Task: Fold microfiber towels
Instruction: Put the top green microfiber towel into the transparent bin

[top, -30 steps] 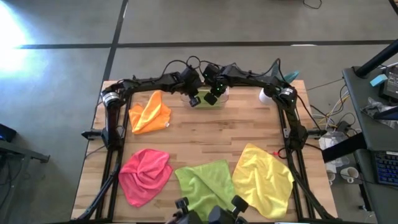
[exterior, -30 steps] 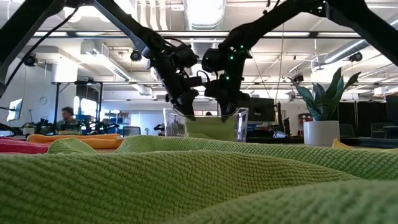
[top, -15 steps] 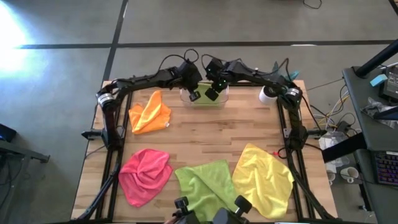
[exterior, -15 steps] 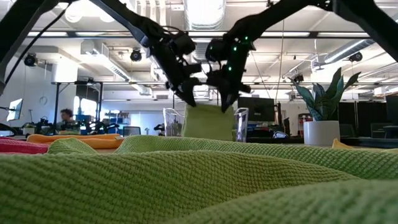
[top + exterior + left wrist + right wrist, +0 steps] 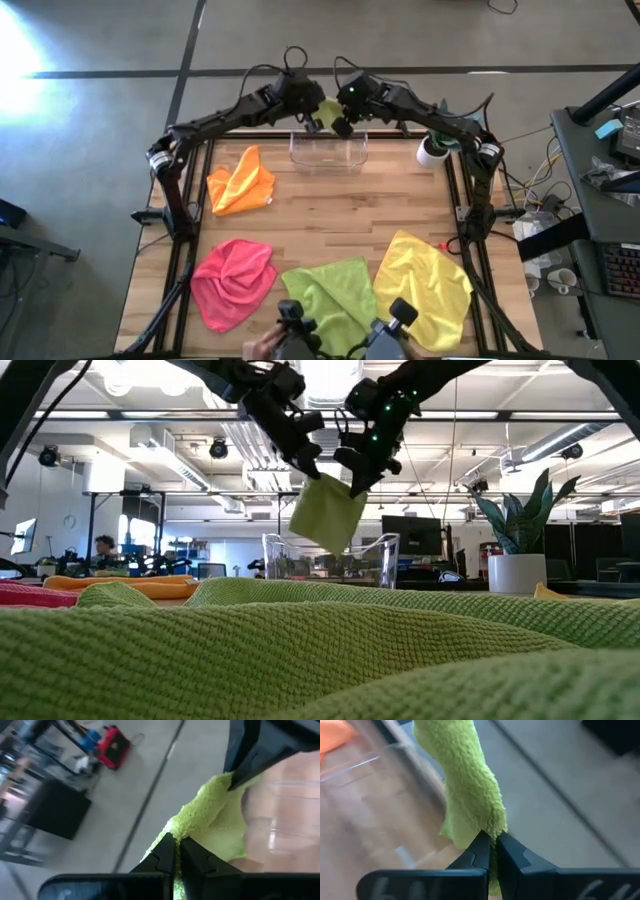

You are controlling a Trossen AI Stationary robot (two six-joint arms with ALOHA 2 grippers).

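Lime towel (image 5: 327,512) pinched between left pincer (image 5: 305,462) and right pincer (image 5: 357,478) — above bin (image 5: 383,560)

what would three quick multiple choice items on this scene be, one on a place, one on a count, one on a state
1. Where is the lifted lime green towel?
A. in the air above the clear bin
B. flat on the table
C. on the pink towel

2. How many towels lie on the table?
A. two
B. four
C. six

3. How are the two grippers?
A. both open
B. one open
C. both shut on the lifted towel

Answers: 1 A, it hangs above the bin; 2 B, orange, pink, lime green, yellow; 3 C, left gripper and right gripper each pinch it.
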